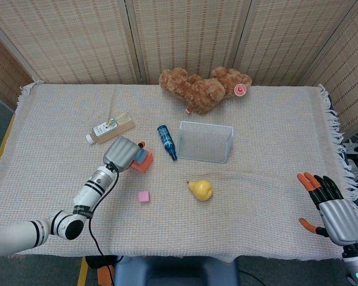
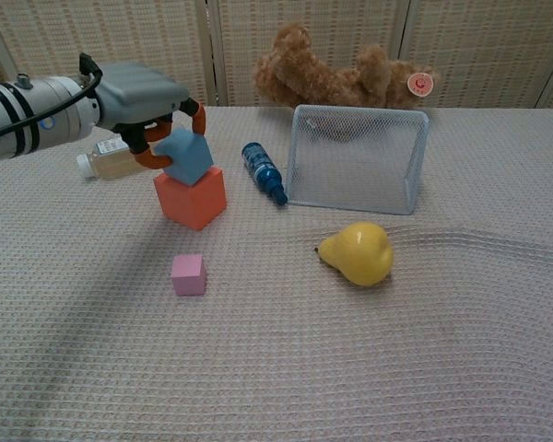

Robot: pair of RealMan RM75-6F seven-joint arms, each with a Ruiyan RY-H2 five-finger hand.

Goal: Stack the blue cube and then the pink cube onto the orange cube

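Blue cube pinched by left robot hand over one orange cube, one pink cube, right robot hand spread

L hand fingers curled round blue cube; R hand idle, fingers spread.

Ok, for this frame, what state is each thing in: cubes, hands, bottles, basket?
Small blue cube: tilted on the big orange cube, held by the left hand.
Orange cube: on the cloth.
Little pink cube: on the cloth, apart.
Right hand: open, holding nothing.
Dark blue bottle: lying down.
Clear capped bottle: lying down.
Wire mesh basket: tipped on its side.
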